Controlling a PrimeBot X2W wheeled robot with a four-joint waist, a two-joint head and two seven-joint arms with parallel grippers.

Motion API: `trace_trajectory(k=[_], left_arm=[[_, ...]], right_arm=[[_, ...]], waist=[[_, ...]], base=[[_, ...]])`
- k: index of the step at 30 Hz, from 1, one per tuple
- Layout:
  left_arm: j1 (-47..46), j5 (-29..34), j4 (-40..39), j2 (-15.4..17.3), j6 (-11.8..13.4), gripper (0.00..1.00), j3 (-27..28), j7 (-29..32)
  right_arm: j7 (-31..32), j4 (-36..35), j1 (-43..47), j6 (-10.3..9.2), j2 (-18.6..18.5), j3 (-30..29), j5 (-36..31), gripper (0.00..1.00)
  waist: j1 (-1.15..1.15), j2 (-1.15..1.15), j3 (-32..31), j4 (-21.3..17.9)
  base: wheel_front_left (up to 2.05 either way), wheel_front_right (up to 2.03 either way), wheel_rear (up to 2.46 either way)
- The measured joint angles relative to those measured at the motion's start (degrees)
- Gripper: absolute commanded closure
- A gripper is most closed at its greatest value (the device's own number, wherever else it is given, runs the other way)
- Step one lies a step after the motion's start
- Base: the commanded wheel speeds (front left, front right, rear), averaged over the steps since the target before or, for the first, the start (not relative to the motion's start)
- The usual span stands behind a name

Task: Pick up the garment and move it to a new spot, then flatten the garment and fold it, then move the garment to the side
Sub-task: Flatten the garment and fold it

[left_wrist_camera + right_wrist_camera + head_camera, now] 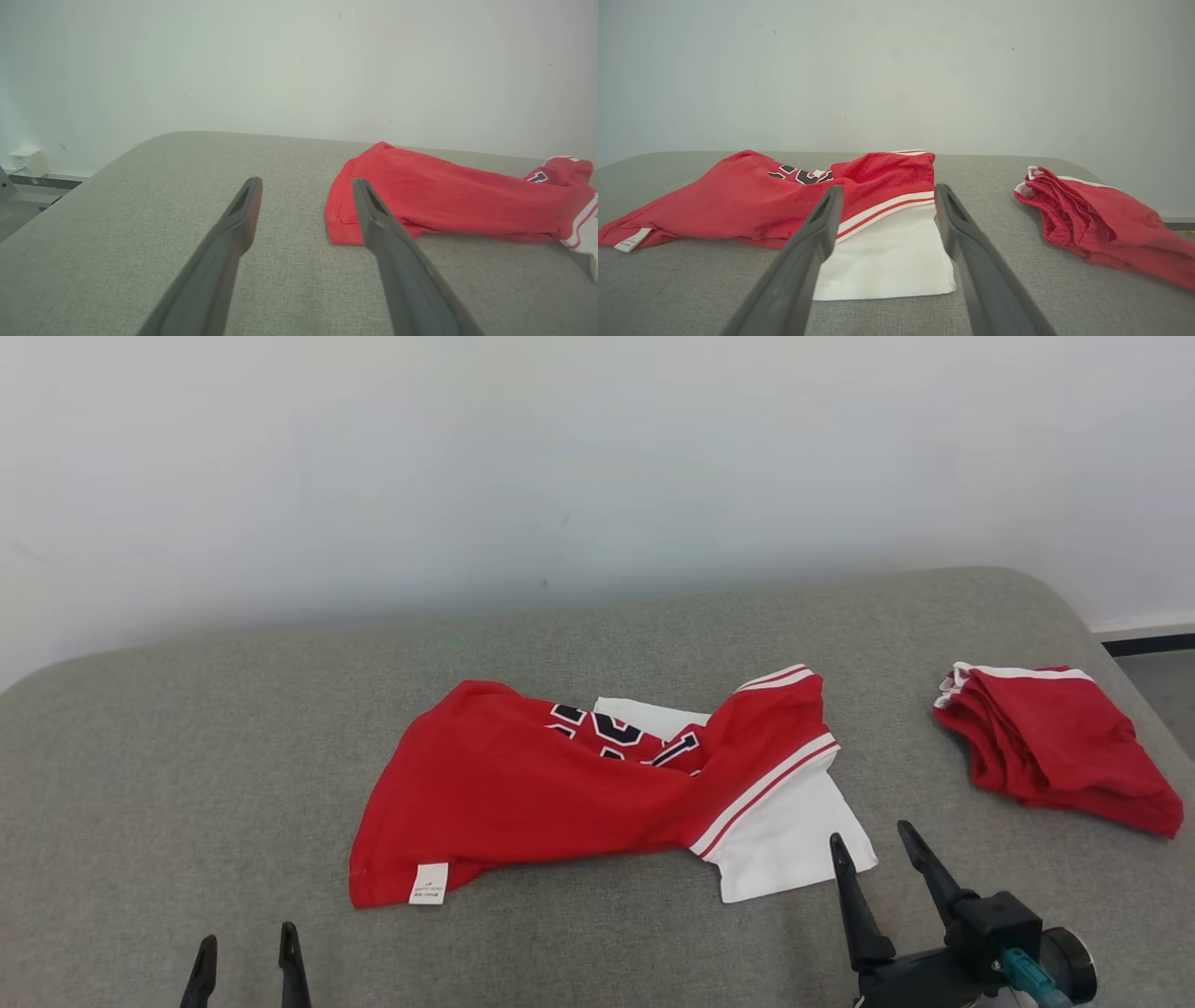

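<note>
The garment (560, 784) is a red shirt with white sleeves and black lettering, lying rumpled in the middle of the grey padded surface (187, 747). A white label sits at its near-left hem. My right gripper (873, 845) is open, its tips just short of the white sleeve's near corner. In the right wrist view that gripper (886, 192) points at the white sleeve of the garment (738, 205). My left gripper (247, 943) is open at the lower left, apart from the cloth. In the left wrist view the left gripper (306, 184) frames the garment's (444, 200) hem corner.
A second red cloth with white trim (1055, 747) lies folded at the right end of the surface, also in the right wrist view (1092, 224). A pale wall stands behind. The surface's rounded right edge drops to the floor (1162, 681). A white box (25, 161) sits by the wall.
</note>
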Motion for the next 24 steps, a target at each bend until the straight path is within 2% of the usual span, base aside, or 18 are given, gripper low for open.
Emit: trace_trajectory(k=[12, 24], left_arm=[[1.26, 0.42, 1.05, 0.00, 0.03, 0.00, 0.09, 0.00], [1.31, 0.60, 1.04, 0.00, 0.51, 0.00, 0.00, 0.00]], right_arm=[[0.24, -1.92, 1.87, 0.00, 0.91, 1.87, -0.18, 0.00], [1.88, -3.16, 2.22, 0.00, 1.19, 0.89, 0.62, 0.00]], waist=[[0.01, 0.00, -0.62, -0.39], [0.01, 0.00, -0.17, -0.40]], base=[[0.00, 0.00, 0.00], [0.00, 0.00, 0.00]])
